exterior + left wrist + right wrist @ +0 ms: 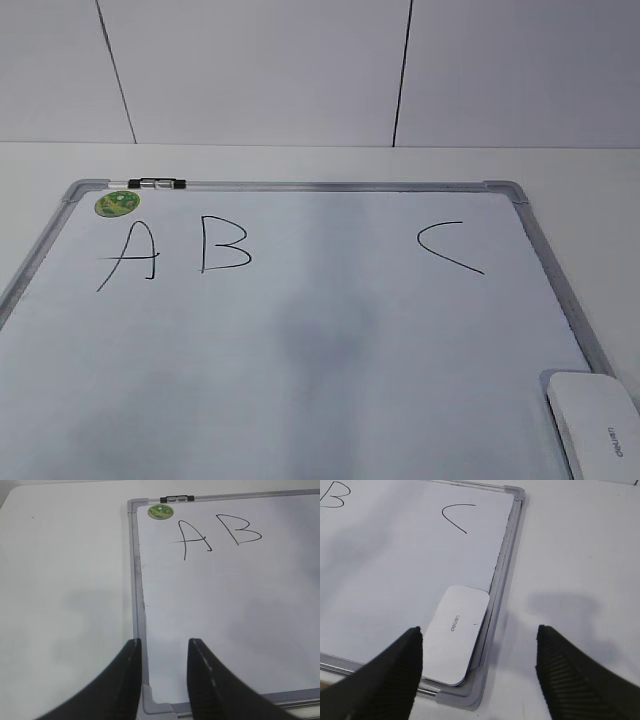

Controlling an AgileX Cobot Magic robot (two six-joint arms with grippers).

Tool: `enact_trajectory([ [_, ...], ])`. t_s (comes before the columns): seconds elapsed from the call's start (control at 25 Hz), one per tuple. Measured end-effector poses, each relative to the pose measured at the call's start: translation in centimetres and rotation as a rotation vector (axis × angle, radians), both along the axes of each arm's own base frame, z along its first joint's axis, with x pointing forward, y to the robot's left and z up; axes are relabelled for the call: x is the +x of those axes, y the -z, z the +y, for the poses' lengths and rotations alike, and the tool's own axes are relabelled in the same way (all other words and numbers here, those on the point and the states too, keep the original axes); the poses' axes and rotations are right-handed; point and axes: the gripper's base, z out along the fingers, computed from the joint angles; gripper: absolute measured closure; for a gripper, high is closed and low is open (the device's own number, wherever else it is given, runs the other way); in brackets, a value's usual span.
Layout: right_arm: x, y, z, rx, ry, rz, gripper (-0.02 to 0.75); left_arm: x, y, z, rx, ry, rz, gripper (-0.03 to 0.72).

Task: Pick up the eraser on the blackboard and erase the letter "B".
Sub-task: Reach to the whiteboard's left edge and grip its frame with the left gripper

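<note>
Eraser (597,421) against blackboard's (300,400) right edge.

The blackboard (300,340), white with a silver frame, lies flat on the table. The eraser (597,425), a white rounded block, rests at its five o'clock corner. The letter "B" (224,244) stands intact toward eleven o'clock.

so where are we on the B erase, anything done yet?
Nothing done yet. The letter "B" is fully intact on the blackboard, and the eraser lies untouched at its near right corner. In hand: the right gripper hovers over the eraser, jaws wide open, empty. The left gripper is open and empty too. Left: grasp, carry to the B, wipe.
</note>
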Motion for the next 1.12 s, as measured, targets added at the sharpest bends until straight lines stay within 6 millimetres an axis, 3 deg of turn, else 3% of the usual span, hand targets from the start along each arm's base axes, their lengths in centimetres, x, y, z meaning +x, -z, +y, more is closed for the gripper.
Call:
enact_trajectory([
  [0.76, 0.0, 0.0, 0.0, 0.0, 0.0, 0.0, 0.181, 0.0, 0.0, 0.0, 0.0, 0.0, 0.0, 0.454],
  [1.12, -1.0, -1.6, -0.1, 0.045, 0.024, -0.016, 0.181, 0.0, 0.0, -0.3, -0.032, 0.021, 0.001, 0.45],
])
